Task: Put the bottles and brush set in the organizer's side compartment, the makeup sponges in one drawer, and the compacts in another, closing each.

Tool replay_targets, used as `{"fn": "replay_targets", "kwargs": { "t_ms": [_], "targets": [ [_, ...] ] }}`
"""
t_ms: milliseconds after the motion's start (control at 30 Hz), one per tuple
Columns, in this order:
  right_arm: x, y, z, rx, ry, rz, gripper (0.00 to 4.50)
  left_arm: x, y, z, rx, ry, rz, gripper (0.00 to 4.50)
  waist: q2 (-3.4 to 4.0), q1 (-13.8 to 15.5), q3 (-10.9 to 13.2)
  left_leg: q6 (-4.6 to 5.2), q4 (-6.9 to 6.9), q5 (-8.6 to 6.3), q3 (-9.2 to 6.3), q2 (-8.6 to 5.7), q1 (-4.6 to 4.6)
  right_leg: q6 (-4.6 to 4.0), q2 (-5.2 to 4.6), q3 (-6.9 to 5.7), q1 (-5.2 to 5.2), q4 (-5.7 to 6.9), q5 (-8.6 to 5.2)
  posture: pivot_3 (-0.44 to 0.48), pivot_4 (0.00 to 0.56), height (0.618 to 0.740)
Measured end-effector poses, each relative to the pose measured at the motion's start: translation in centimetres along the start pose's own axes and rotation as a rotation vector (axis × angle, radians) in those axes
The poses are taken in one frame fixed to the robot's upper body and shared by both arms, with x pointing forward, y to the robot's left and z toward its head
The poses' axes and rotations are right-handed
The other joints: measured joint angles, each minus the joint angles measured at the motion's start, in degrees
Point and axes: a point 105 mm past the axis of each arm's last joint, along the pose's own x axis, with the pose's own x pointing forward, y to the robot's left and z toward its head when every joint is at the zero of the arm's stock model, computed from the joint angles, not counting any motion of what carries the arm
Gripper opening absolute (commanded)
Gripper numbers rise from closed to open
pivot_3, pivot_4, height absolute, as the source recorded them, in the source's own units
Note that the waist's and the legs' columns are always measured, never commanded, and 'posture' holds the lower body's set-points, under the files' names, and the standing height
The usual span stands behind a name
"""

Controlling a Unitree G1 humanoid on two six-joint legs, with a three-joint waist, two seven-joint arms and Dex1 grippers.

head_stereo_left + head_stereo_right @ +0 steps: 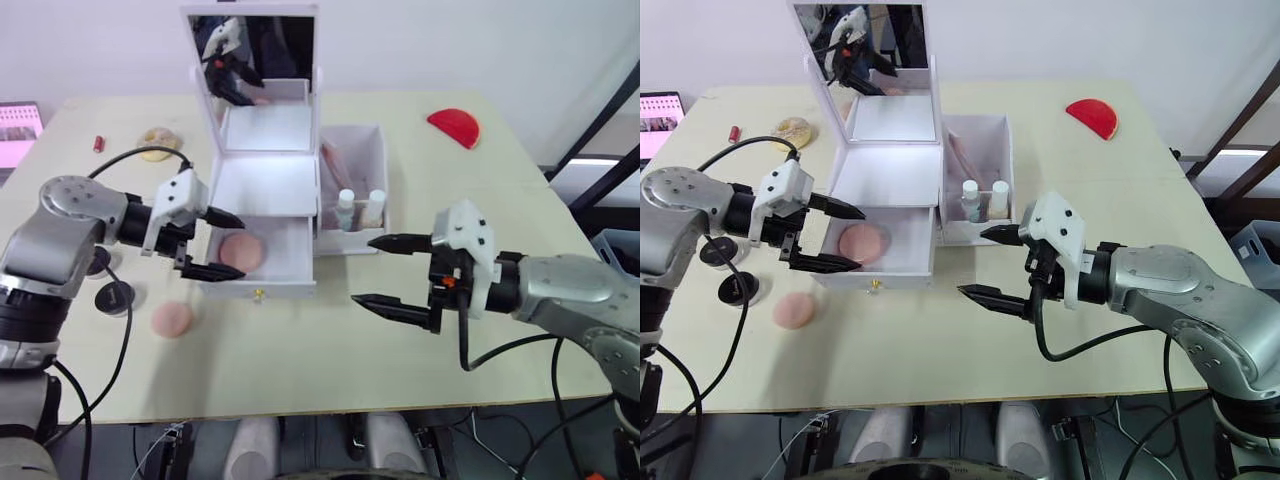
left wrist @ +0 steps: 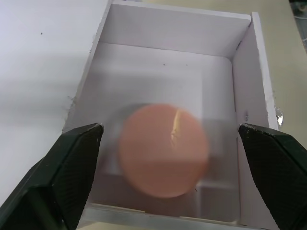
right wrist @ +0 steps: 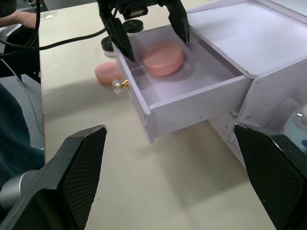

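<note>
The white organizer (image 1: pixel 266 185) stands mid-table with its mirror lid up and its bottom drawer (image 1: pixel 262 280) pulled out. One pink makeup sponge (image 2: pixel 163 149) lies in that drawer, blurred. My left gripper (image 1: pixel 241 247) is open just above it, a finger (image 2: pixel 72 163) on each side. A second sponge (image 1: pixel 172 318) lies on the table left of the drawer. Two bottles (image 1: pixel 346 206) and the brush set (image 1: pixel 335 165) stand in the side compartment (image 1: pixel 378 140). Black compacts (image 1: pixel 115 297) sit at the left. My right gripper (image 1: pixel 362 270) hangs open and empty, right of the drawer.
A red half-round piece (image 1: pixel 455 127) lies at the back right. A tan round item (image 1: pixel 158 141) and a small red stick (image 1: pixel 98 143) are at the back left, with a tablet (image 1: pixel 20 130) at the left edge. A gold knob (image 3: pixel 120 84) projects from the drawer front.
</note>
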Motion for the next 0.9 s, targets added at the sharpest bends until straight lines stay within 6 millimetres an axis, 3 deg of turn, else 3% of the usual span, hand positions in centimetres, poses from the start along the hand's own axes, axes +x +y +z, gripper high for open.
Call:
{"fn": "replay_targets", "kwargs": {
  "t_ms": [500, 700, 900],
  "targets": [
    [0.0, 0.0, 0.0, 0.001, -0.001, 0.003, 4.50, -0.5, 0.5, 0.6, -0.066, -0.063, 0.031, 4.47, -0.02, -0.09, 0.01, 0.02, 0.00, 0.01, -0.02, 0.00, 0.00, 0.00, 0.02, 0.01, 0.00, 0.02, 0.00, 0.000, 0.150, 0.739],
    [-0.9, -0.8, -0.2, 0.003, 0.018, -0.020, 4.50, -4.7, 0.4, 2.2, -0.136, -0.150, 0.167, 4.47, -0.01, -0.53, 0.01, 0.01, -0.05, 0.01, 0.02, 0.00, 0.00, 0.06, 0.02, 0.07, -0.01, -0.03, -0.03, 0.000, 0.150, 0.739],
    [-3.9, -3.5, -1.4, 0.046, 0.049, -0.164, 4.50, -8.8, -1.0, -2.1, -0.316, -0.120, 0.401, 4.47, -0.03, -0.58, 0.01, 0.01, -0.10, 0.01, 0.02, 0.01, 0.06, 0.07, 0.03, 0.07, -0.02, 0.00, -0.06, 0.000, 0.150, 0.739]
  ]
}}
